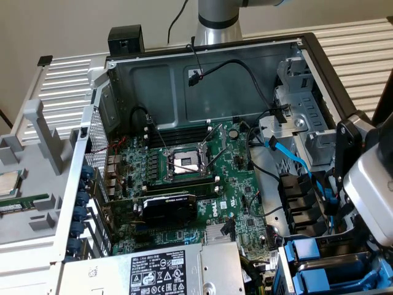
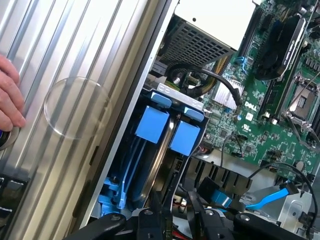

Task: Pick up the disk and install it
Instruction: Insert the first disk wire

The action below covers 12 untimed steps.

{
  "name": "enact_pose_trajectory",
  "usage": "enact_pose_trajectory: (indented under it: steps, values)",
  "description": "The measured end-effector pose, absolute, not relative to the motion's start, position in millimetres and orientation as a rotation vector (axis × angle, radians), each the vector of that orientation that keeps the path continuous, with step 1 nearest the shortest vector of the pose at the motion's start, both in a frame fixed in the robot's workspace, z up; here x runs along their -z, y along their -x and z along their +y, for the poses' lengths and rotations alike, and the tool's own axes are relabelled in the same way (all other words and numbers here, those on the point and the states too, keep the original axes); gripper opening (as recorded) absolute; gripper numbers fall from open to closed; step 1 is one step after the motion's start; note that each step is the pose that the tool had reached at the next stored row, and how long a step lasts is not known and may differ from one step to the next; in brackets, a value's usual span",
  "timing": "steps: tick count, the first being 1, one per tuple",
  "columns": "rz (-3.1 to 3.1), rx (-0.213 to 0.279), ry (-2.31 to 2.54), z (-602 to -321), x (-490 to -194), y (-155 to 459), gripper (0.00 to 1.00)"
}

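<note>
the black two-fingered gripper (image 2: 172, 209) has its jaws apart, clamped on nothing, close by one end of the flat silver-metal disk in its blue plastic frame (image 2: 159, 157), which stands on edge in the drive bay of the open grey metal computer case (image 2: 115, 145).

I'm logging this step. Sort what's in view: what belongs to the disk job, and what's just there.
Job in hand: disk in its blue frame, standing in the case's bay; gripper, nearest to it.

Just there: power supply; graphics card; processor socket; processor chip beside the case; a person's hand.
</note>
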<state>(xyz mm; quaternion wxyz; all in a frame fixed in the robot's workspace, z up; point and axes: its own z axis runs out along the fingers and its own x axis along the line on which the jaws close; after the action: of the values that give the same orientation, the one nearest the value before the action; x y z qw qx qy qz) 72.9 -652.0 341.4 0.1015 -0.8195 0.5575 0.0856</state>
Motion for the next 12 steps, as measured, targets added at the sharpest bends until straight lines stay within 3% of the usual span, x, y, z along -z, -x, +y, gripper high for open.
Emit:
enact_pose_trajectory:
  steps: [12]
  values:
    - [1.642,-0.260,2.413,-654.3,-343.1,-74.0,0.34]
